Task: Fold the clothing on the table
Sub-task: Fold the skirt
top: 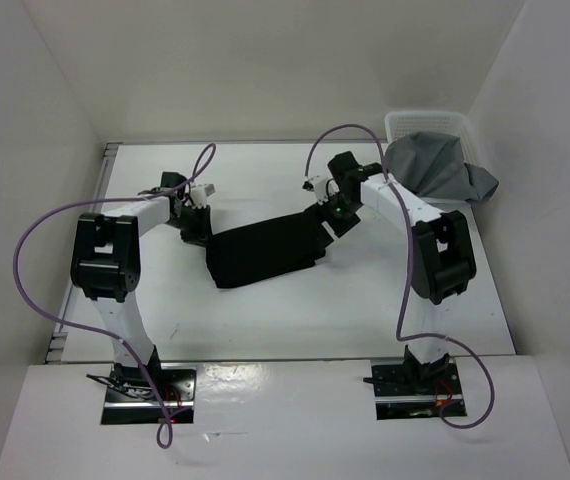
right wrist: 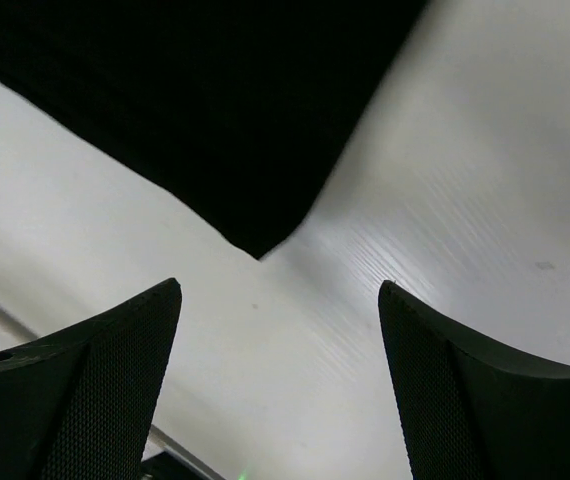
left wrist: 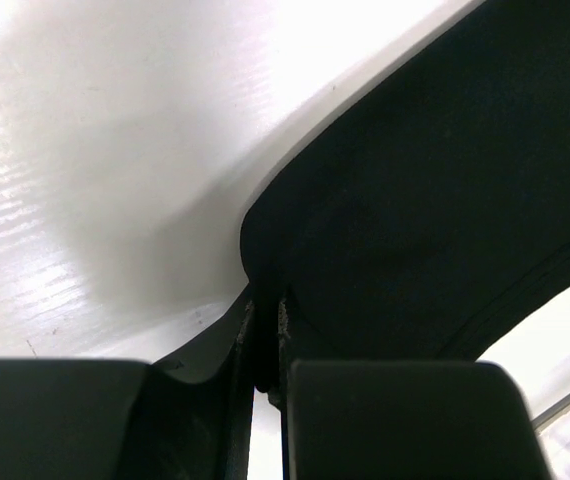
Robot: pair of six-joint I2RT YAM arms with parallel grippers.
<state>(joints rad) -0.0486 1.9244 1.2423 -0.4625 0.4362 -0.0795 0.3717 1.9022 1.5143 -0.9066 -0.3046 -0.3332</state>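
Mid table [top: 265,330]: black clothing [top: 265,250] lying slantwise, right end farther back. Pinched tight on its left edge: left gripper [top: 193,226]. Low at its right corner: right gripper [top: 337,216], jaws wide apart, gripping nothing, fabric corner just ahead. Far right: white basket [top: 425,122] holding grey cloth [top: 440,170].

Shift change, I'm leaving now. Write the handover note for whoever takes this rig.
Grippers: left gripper has its fingers shut on the left end of the black garment; right gripper has fingers open by the right corner, holding nothing.
The garment lies across the middle of the white table.
Done: one end gripped.
Left: probably grasp the right corner, then fold.
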